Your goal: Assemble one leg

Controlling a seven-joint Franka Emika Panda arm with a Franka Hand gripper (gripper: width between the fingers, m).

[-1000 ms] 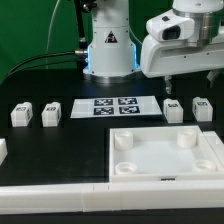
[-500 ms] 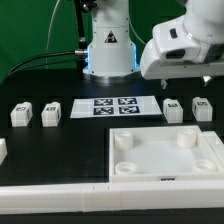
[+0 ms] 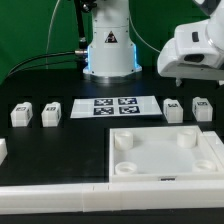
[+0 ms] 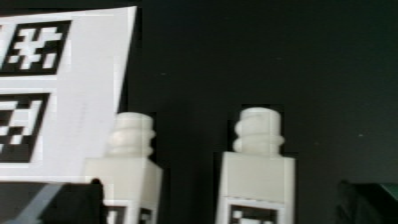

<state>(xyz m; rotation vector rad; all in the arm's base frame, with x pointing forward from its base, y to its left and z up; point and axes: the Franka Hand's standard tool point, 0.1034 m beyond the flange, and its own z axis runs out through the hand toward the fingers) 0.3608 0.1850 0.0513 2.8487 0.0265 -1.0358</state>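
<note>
Four legs, small white posts with black-and-white tags, lie on the black table. Two are at the exterior view's left (image 3: 21, 114) (image 3: 51, 113) and two at its right (image 3: 172, 109) (image 3: 202, 109). My gripper (image 3: 180, 80) hangs above the right pair without touching them. In the wrist view my gripper (image 4: 214, 205) is open and empty, with dark fingertips (image 4: 68, 205) at the frame's lower corners. That view shows two legs (image 4: 128, 165) (image 4: 258, 165) side by side, pegs pointing away. The big white panel (image 3: 165, 158) with round corner sockets lies in front.
The marker board (image 3: 115, 105) lies between the two pairs of legs and also shows in the wrist view (image 4: 54, 90). The robot base (image 3: 108, 50) stands behind it. A long white bar (image 3: 60, 190) runs along the front, and a small white block (image 3: 3, 150) sits at the left edge.
My gripper has moved toward the exterior view's right, now partly past the frame's edge. The legs, panel and marker board have not moved.
</note>
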